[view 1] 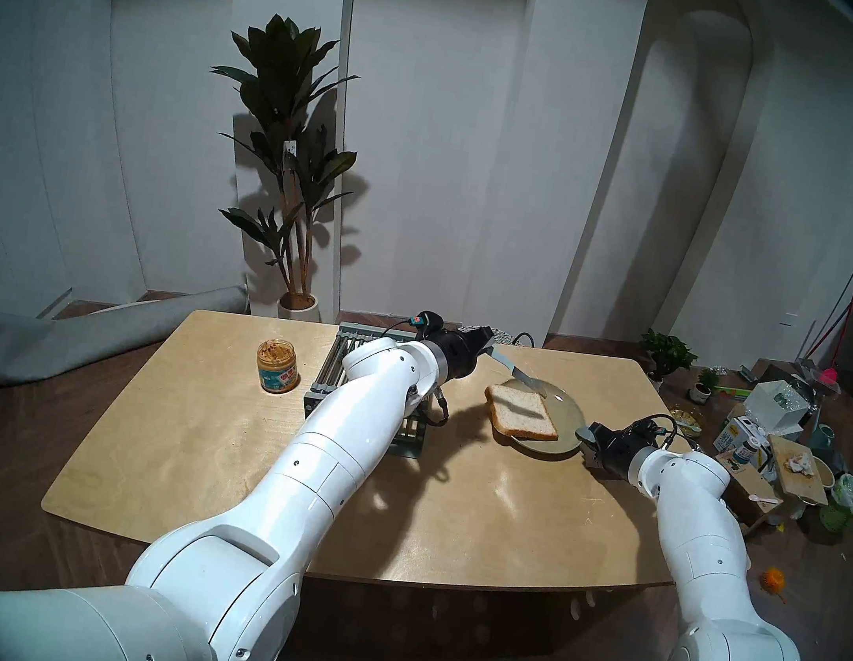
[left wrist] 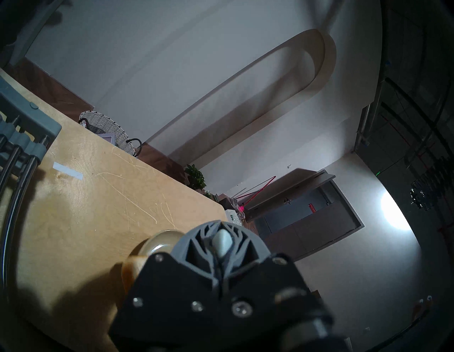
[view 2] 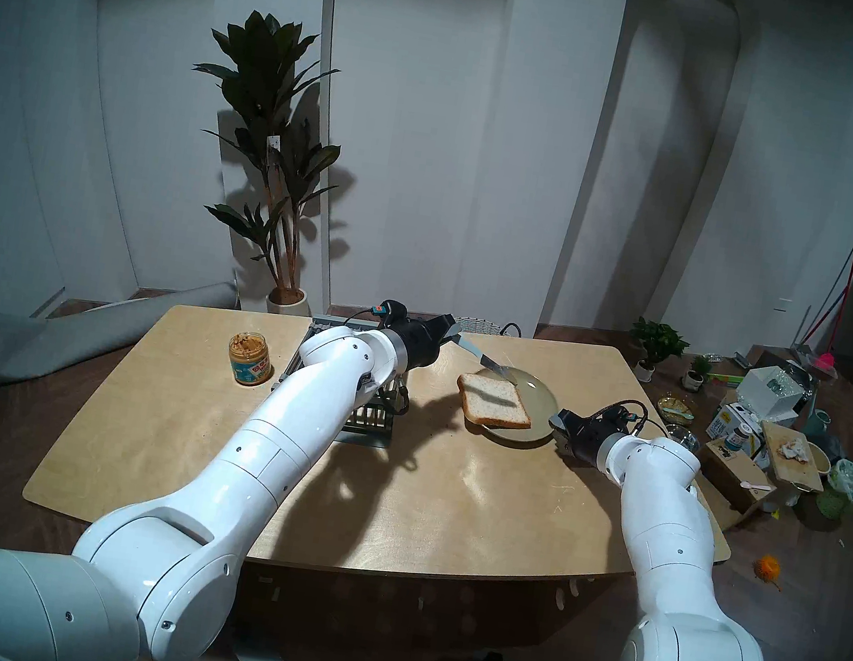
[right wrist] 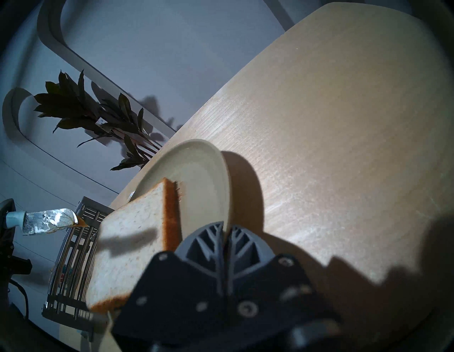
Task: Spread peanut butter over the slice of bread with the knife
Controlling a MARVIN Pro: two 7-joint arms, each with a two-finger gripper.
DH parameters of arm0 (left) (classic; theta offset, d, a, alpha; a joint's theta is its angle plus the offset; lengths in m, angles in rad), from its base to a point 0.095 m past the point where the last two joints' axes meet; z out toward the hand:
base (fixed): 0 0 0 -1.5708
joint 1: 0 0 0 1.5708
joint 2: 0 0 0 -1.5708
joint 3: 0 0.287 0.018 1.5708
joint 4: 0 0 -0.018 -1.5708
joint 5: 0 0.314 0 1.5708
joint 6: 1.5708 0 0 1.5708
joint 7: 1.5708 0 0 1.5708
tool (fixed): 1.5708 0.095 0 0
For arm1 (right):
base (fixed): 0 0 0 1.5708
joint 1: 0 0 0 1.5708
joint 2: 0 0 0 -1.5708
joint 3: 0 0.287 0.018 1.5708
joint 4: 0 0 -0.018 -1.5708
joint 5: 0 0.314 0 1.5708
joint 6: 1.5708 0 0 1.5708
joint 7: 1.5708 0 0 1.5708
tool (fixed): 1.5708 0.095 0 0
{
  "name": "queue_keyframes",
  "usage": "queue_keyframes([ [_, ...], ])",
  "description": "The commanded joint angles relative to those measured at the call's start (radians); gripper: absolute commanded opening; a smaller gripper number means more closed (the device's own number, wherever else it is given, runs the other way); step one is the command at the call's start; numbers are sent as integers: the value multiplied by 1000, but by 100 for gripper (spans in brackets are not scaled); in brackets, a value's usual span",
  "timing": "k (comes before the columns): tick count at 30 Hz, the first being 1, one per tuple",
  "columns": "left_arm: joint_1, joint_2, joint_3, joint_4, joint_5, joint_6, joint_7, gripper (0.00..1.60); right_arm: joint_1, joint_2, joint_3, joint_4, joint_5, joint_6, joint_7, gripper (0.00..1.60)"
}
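A pale wooden table [view 1: 207, 454] stands before a white wall with arched recesses and a tall potted plant [view 1: 285, 157]. The left gripper [view 1: 488, 343] is raised above the table, its grey fingers [left wrist: 196, 242] closed on the pale handle of the knife [view 1: 514, 371] — the handle end shows clamped between them in the left wrist view. The silvery blade extends from this gripper toward the plate [view 1: 569, 414], its tip hanging above the plate's far rim; the blade is smeared, with a tan-brown dab at the tip in the right wrist view. The slice of bread [view 1: 522, 413] lies on the near-left part of the pale green plate, below and just ahead of the blade, carrying the knife's shadow; its top face looks bare. The right gripper [view 1: 585, 436] sits low at the plate's right edge — its fingers are drawn together with the plate rim running into the narrow slot between them. The open jar of peanut butter [view 1: 279, 360] stands well to the left of the left gripper, beyond the grey slatted rack [view 1: 337, 358] beneath that arm.
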Motion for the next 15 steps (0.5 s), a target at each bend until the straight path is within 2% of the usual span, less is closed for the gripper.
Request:
queue_keyframes([
  [1, -53, -42, -1, 6, 14, -28, 68, 0, -2, 2, 3, -25, 3, 2, 4, 0],
  [7, -43, -48, 11, -30, 31, -43, 119, 0, -8, 1, 16, -38, 8, -4, 1, 0],
  [15, -4, -46, 28, -132, 54, -47, 174, 0, -27, -15, 52, -101, 11, -13, -53, 0],
])
